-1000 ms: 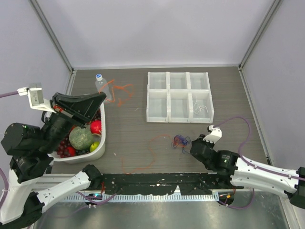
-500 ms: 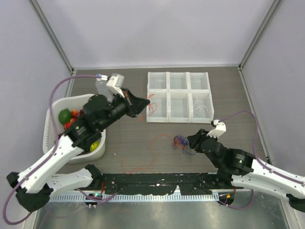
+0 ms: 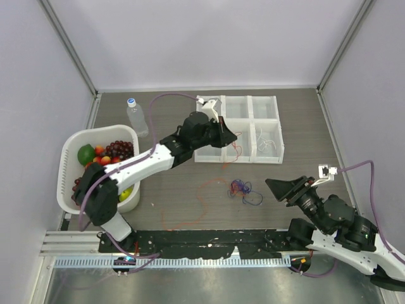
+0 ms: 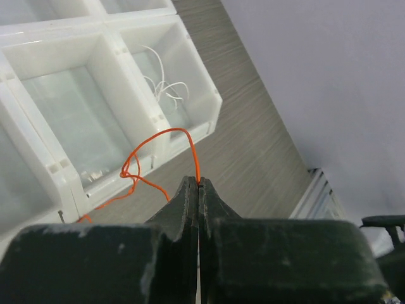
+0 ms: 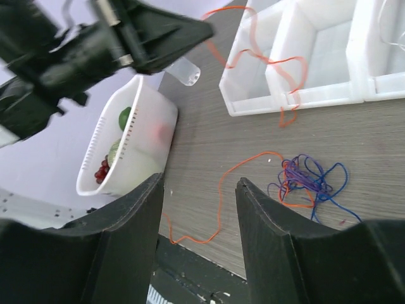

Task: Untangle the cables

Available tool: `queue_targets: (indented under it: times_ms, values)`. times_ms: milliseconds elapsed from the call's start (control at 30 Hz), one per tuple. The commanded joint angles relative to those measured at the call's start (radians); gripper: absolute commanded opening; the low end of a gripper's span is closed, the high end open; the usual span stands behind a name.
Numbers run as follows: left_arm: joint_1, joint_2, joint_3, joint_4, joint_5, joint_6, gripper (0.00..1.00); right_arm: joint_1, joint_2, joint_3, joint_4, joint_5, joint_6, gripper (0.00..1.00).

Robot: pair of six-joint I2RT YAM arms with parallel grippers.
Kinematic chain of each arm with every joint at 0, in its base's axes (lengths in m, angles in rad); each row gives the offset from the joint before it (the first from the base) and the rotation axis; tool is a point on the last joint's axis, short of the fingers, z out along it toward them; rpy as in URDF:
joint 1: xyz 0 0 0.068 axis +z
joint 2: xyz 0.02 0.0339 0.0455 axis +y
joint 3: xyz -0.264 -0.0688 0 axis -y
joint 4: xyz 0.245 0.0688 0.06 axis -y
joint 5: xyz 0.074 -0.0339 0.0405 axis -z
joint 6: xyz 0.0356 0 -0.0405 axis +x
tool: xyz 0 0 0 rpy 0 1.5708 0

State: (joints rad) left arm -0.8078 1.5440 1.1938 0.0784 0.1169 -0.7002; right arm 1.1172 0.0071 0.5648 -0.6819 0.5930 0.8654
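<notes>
My left gripper is shut on an orange-red cable, which hangs in loops over the front wall of the white compartment box. In the left wrist view the cable runs up from the closed fingertips. A tangle of dark blue and purple cables lies on the table, with a second orange-red cable trailing left from it. A white cable lies in the box's front right compartment. My right gripper is open and empty, to the right of the tangle.
A white basket of fruit stands at the left, with a plastic bottle behind it. The black base strip runs along the near edge. Grey walls close in the left, back and right sides.
My left arm swung from over the basket rightward to the compartment box, carrying the orange-red cable with it. My right gripper rose, staying beside the tangle.
</notes>
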Motion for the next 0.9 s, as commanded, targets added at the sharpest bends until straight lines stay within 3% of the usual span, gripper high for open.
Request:
queue_targets:
  times_ms: [0, 200, 400, 567, 867]
  values:
    - [0.028, 0.122, 0.113, 0.113, 0.007, 0.019, 0.0, 0.001, 0.023, 0.044, -0.007, -0.053, -0.016, 0.55]
    - [0.073, 0.251, 0.217, 0.138, 0.02, 0.004, 0.0, 0.001, 0.096, 0.055, -0.013, -0.061, -0.023, 0.55]
    - [0.094, 0.237, 0.297, 0.116, 0.029, 0.007, 0.0, 0.001, 0.123, 0.04, -0.004, -0.045, -0.028, 0.55]
    - [0.11, 0.225, 0.308, 0.106, -0.003, 0.022, 0.0, 0.003, 0.106, 0.014, 0.015, -0.033, -0.023, 0.55]
    - [0.133, 0.292, 0.259, 0.112, 0.084, -0.033, 0.0, 0.001, 0.105, 0.003, 0.016, -0.018, -0.017, 0.55]
